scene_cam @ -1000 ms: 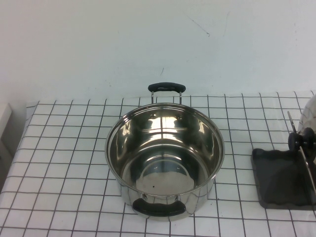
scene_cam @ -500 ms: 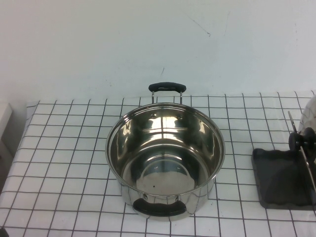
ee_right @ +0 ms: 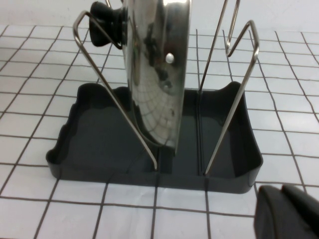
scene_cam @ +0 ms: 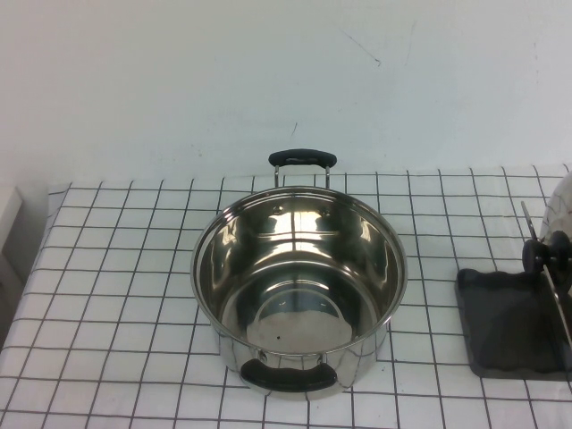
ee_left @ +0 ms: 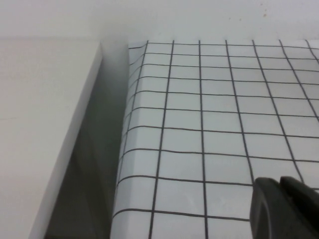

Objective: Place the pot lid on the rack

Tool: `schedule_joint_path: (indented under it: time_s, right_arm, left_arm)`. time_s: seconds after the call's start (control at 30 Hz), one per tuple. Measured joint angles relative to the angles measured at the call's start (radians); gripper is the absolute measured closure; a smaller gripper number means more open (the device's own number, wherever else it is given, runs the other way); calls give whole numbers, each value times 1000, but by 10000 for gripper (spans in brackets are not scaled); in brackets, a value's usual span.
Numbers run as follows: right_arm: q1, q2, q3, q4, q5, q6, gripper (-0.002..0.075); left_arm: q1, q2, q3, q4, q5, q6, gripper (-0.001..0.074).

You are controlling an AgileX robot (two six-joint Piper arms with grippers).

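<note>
The shiny pot lid [ee_right: 154, 74] stands on edge in the rack [ee_right: 99, 144], between the upright wire bars [ee_right: 119, 107], with its black knob [ee_right: 107, 17] to one side. In the high view the rack [scene_cam: 505, 326] sits at the picture's right edge, where only a sliver of the lid [scene_cam: 559, 207] and its knob [scene_cam: 547, 253] show. My right gripper [ee_right: 281, 191] is shut and empty, low over the cloth just in front of the rack. My left gripper [ee_left: 280, 181] is shut and empty over the cloth near the table's left edge. Neither gripper shows in the high view.
A deep steel pot [scene_cam: 299, 286] with two black loop handles stands open in the middle of the checked cloth [scene_cam: 116, 268]. A white surface [ee_left: 40, 124] lies beyond the table's left edge, with a gap between them. A white wall runs along the back.
A small dark tip that showed at the bottom left corner of the high view half a second ago is gone. Pot, rack and lid have not moved.
</note>
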Motion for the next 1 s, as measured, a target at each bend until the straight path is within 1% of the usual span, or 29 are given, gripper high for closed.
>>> schedule_joint_path:
  time_s: [0.17,0.27,0.43,0.53,0.8,1.0]
  right_arm:
    - [0,0,0,0,0,0,728]
    - [0,0,0,0,0,0,728]
    - [0,0,0,0,0,0,728]
    - [0,0,0,0,0,0,729]
    - [0,0,0,0,0,0,729]
    - [0,0,0,0,0,0,729]
  left_arm:
    - [78,-2,0,-51,-1,76,737]
    - [95,-2,0,-53,-1,84,737]
    - [97,-2,0,-56,-1,101,737]
    - [80,-2,0,-71,-1,101,737]
    - [-28,-2,0,-80,-1,101,737]
    - [-43,-2,0,-86,-1,101,737]
